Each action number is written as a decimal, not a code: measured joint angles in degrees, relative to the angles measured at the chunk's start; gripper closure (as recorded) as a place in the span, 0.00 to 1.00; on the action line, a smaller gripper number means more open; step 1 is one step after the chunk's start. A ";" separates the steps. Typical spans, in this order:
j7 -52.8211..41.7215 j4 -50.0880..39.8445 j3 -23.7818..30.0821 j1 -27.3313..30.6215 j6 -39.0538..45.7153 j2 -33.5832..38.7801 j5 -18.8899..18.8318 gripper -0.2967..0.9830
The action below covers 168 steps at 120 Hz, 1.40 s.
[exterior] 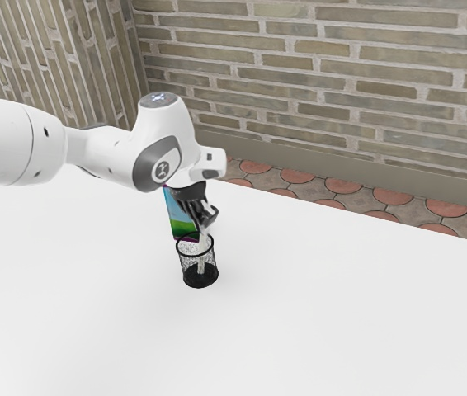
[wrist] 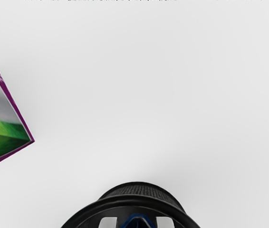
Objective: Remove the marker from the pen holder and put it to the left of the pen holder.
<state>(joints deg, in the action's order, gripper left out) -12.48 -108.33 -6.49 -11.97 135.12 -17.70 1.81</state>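
My gripper (exterior: 205, 221) points down just over the mesh pen holder (exterior: 200, 280), around the upper part of the marker. Pale and slim, the marker (exterior: 201, 262) stands inside the black holder, seen through its mesh. At the wrist view's lower edge, the gripper (wrist: 137, 223) appears with the dark blue end of the marker (wrist: 138, 218) between its two sides, over the black pen holder (wrist: 143, 191). Whether it holds the marker is not clear.
A colourful box (exterior: 181, 220) with a purple edge stands close behind the pen holder, partly hidden by my hand; the same box (wrist: 6, 128) is in the wrist view. Both rest on the white table (exterior: 324, 305). Beyond the table is a brick wall.
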 joint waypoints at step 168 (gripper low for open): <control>1.76 3.23 -8.08 14.19 -25.39 -1.75 1.23 0.82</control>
<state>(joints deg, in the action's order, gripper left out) -10.72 -105.09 -14.57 2.22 109.73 -19.45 3.04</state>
